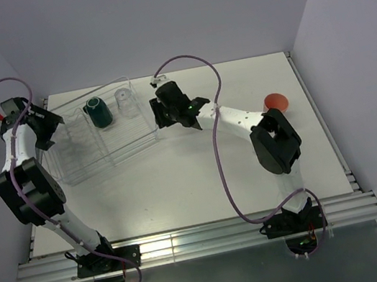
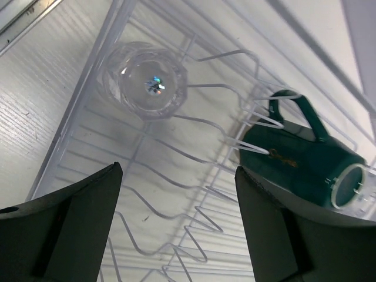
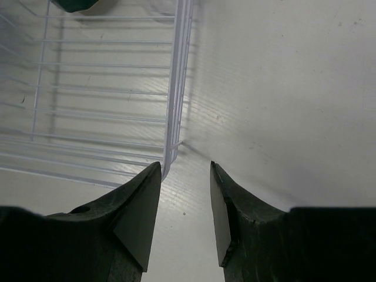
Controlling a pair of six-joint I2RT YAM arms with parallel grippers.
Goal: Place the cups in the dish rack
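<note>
The clear dish rack [image 1: 115, 157] stands at the back left of the table. In it a dark green mug [image 1: 99, 111] and a clear tumbler [image 1: 124, 101] stand side by side. A salmon-pink cup [image 1: 276, 102] sits on the table at the right, behind my right arm. My left gripper [image 1: 44, 128] hovers over the rack's left end, open and empty. In the left wrist view [image 2: 176, 170] it is above the wire floor, with a clear tumbler [image 2: 144, 79] and the green mug [image 2: 305, 155] ahead. My right gripper [image 1: 169, 115] is open and empty beside the rack's right corner [image 3: 175, 94].
The rack's ribbed wall [image 2: 106, 35] runs along the table's left side. White table surface [image 3: 282, 88] lies to the right of the rack. Purple walls close in the back and both sides. A metal rail runs along the near edge [image 1: 192, 242].
</note>
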